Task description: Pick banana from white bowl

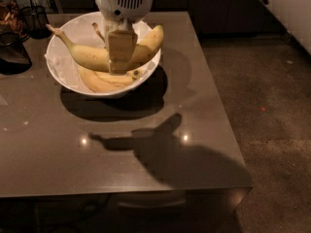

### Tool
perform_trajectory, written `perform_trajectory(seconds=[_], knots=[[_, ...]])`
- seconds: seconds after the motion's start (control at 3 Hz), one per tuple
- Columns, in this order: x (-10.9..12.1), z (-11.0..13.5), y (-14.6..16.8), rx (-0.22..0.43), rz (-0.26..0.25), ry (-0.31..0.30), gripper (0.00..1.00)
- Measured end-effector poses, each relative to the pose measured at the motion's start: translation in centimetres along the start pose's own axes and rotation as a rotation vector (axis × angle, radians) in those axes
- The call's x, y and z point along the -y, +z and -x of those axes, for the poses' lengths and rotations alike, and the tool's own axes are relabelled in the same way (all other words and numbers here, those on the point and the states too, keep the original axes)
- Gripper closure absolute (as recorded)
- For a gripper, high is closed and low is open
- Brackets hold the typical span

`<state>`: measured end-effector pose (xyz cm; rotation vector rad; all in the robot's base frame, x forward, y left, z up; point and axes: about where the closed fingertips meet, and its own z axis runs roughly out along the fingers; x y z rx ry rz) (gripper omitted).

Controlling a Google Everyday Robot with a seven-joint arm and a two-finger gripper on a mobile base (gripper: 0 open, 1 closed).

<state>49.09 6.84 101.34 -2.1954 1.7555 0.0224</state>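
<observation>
The banana (87, 57) is long, curved and yellow, with its thin stem pointing upper left and its thick end at the upper right. My gripper (120, 57) comes down from the top of the camera view and is shut around the banana's middle, holding it across the white bowl (60, 76), well above the rim. The bowl stands at the table's far left and is lined with crumpled white paper. Shorter bananas (104, 80) lie in the bowl under the held one.
A dark wire basket (35, 16) and a dark object (12, 52) stand at the table's far left edge beside the bowl. The brown table (146, 144) ends at the right, with floor (272, 106) beyond. My arm's shadow falls on the table's near half.
</observation>
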Motion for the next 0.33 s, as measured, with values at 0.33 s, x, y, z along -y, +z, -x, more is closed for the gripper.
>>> perform_trajectory(seconds=[0.33], knots=[[0.44,0.43,-0.13,0.013,-0.021,-0.003,1.00]])
